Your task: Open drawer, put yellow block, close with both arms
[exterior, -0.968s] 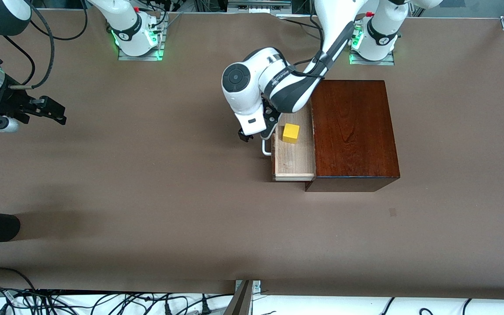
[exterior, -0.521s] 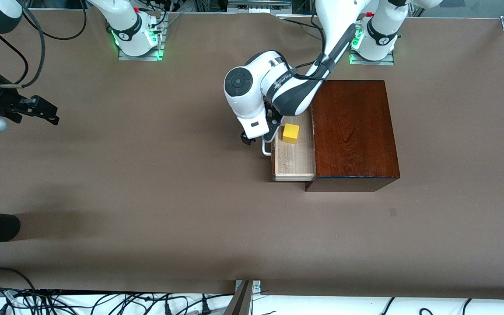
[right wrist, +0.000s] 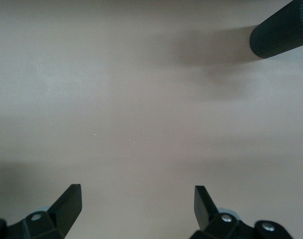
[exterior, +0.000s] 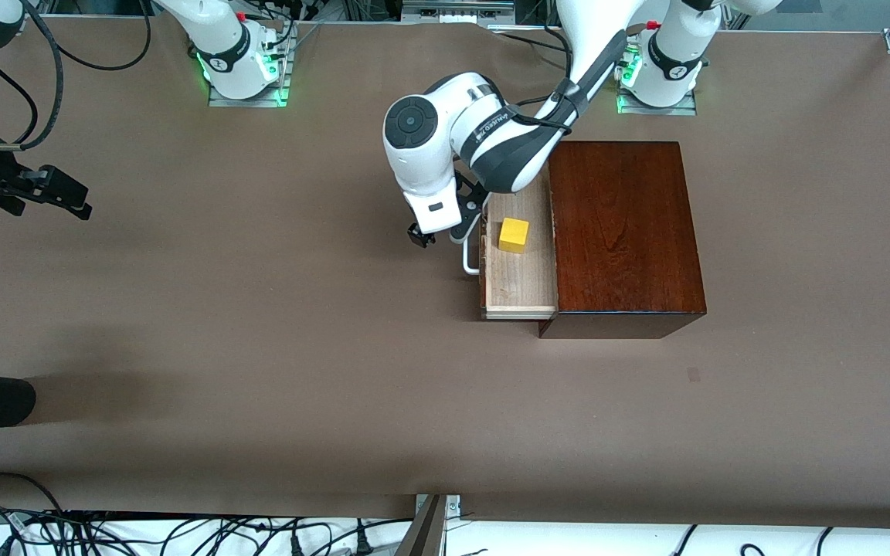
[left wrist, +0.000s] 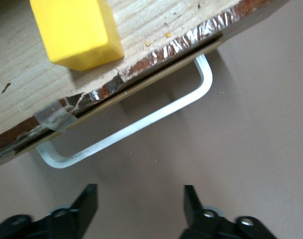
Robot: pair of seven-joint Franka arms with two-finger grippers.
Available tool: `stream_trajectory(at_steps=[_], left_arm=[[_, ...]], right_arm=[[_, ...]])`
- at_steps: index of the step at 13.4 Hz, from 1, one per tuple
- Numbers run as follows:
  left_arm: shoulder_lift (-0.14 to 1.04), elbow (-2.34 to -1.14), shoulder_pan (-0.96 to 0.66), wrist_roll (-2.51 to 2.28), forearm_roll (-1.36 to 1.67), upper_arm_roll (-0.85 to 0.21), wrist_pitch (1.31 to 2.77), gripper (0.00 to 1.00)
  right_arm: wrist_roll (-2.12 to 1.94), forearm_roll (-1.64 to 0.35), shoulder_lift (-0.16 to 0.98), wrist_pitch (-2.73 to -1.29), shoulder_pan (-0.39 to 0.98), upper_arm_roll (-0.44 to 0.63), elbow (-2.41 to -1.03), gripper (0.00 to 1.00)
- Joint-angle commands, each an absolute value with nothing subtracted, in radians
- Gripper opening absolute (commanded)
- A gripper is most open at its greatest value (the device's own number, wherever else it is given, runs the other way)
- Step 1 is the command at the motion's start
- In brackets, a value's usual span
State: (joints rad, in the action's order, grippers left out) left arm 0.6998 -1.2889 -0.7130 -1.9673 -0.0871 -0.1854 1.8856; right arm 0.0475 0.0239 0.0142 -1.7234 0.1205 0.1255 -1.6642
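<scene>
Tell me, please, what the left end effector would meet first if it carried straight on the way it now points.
Probably the bare table just in front of the drawer. The open left end effector points down beside the white handle, not around it, though depth is hard to judge.

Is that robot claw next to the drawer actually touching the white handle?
Apart. In the left wrist view the left gripper has open jaws, with bare brown table showing between the fingertips and the white handle of the drawer.
</scene>
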Motion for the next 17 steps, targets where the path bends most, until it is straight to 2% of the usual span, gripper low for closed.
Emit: stream_trajectory(at_steps=[1,15,17], left_arm=[[0.713,-1.275,-0.712,-1.928,-0.112,-0.195,1.871,0.0],[0.706,-1.333,-0.69,-1.947,-0.158,-0.153,1.858,0.0],[0.69,-1.335,-0.67,-1.936,-0.158,-0.152,1.819,0.0]], right_arm=[[0.06,0.006,0.008,-1.704,0.118,0.126,-1.655,1.0],[0.058,0.008,0.009,-1.766,0.118,0.126,-1.666,1.0],[0.057,0.008,0.009,-1.766,0.118,0.126,-1.666,1.0]])
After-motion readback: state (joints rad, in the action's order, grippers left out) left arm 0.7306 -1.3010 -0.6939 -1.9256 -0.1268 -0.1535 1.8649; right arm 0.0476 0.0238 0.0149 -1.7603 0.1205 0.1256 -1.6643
